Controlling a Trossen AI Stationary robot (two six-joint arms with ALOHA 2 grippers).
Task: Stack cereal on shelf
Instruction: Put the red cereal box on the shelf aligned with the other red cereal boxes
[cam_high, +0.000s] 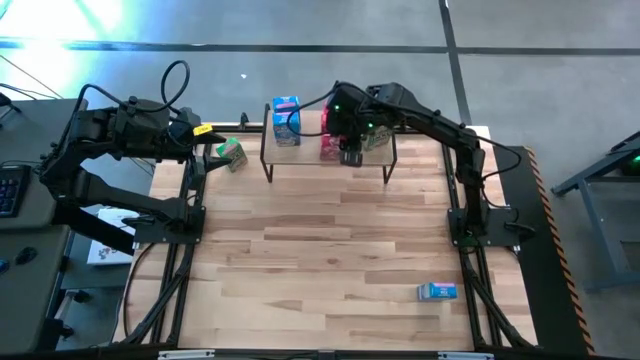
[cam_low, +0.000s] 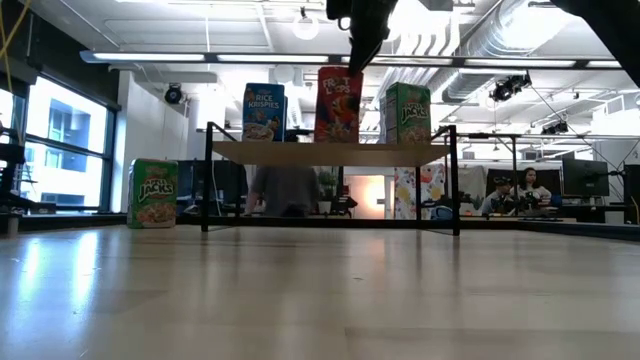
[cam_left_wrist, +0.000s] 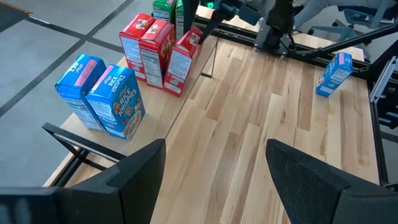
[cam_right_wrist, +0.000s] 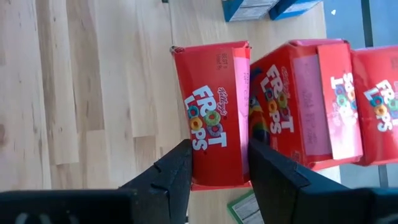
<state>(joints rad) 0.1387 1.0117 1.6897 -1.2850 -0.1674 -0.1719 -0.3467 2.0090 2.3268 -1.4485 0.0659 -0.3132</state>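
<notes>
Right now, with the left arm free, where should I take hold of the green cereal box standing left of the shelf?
Take the green cereal box near its top, fingers across its two narrow sides, coming straight down with the open left gripper. It stands upright on the table, apart from the shelf, so its top is free. It sits slightly turned, so the wrist probably needs rotating to match.
</notes>
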